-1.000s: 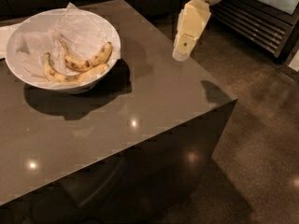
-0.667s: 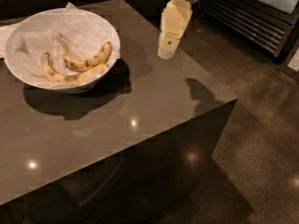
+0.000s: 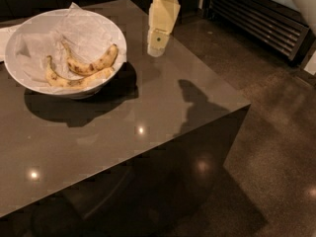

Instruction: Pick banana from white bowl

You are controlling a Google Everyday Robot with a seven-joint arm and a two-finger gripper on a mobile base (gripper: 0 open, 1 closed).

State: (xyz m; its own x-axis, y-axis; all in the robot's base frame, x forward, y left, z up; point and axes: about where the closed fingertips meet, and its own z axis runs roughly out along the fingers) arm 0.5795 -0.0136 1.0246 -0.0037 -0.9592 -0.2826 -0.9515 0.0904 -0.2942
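Table [image 3: 89,152]: hand [image 3: 156,49] near white bowl [image 3: 116,33]

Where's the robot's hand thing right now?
In the camera view, the gripper hangs above the dark table's far edge, just right of the white bowl.

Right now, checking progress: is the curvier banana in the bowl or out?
In: the curved, brown-spotted yellow banana lies inside the wide white bowl; the gripper hovers beside it, above the table.
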